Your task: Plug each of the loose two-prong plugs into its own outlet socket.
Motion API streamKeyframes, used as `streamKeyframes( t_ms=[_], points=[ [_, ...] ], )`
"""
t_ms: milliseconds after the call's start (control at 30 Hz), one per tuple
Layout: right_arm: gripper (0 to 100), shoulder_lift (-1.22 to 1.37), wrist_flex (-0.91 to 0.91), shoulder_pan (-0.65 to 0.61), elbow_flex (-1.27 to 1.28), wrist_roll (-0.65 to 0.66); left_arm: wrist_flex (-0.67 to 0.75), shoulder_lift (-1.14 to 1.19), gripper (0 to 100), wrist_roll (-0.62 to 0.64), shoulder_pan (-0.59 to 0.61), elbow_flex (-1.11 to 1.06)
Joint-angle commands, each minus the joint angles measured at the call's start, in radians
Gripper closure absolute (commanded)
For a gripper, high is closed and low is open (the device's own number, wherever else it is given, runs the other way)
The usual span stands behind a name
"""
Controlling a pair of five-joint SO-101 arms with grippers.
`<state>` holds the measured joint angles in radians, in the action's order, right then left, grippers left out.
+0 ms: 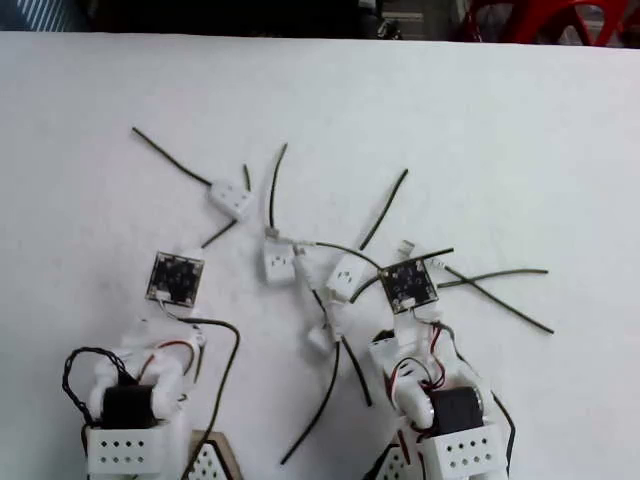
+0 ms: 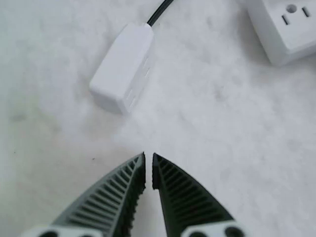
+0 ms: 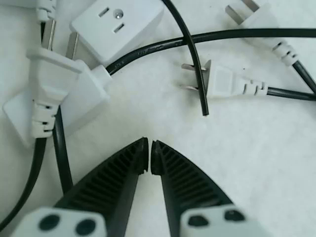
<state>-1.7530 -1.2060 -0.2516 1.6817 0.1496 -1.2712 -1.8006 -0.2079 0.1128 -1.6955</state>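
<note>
The plug (image 3: 224,81) is white, with two flat grey prongs and a black cord. The left fingers (image 2: 123,192) and right fingers (image 3: 118,182) are almost closed, holding nothing.

White table (image 1: 520,120) under me, fills nearly whole high view — matte, faintly mottled, grainy up close in my wrist views. Light even and soft; shadows faint and short. Table's far edge runs straight across top of frame. Beyond it, dark strip (image 1: 250,15) of room, details too dim to tell. Upper left corner: blue striped patch (image 1: 40,12), cannot tell what. Upper right: red curved frame (image 1: 478,22) — looping bars, cut by frame edge. Top centre: small greyish shapes, too blurred to name.
</note>
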Motion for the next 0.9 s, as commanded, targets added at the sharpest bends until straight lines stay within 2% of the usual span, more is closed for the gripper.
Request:
streamKeyframes(
  t_ms=[0,200,400,500,733,867],
  points=[
    [98.1,0.001,-0.005,-0.002,0.012,-0.006,0.063,-0.012,95,-0.008,0.01,0.005],
    [98.1,0.001,-0.012,0.004,0.012,-0.008,0.176,-0.012,95,-0.002,0.007,0.003],
    [98.1,0.001,-0.001,-0.002,0.006,-0.002,0.18,-0.012,95,-0.006,0.007,0.003],
    [98.1,0.001,0.065,0.013,-0.038,-0.002,0.178,-0.012,95,-0.002,0.005,0.003],
    [98.1,0.053,0.027,0.087,-0.324,-0.011,0.178,-0.012,95,-0.002,0.01,0.003],
    [98.1,0.226,-0.036,0.087,-0.545,-0.072,0.178,-0.012,95,-0.005,0.01,0.003]
  ],
)
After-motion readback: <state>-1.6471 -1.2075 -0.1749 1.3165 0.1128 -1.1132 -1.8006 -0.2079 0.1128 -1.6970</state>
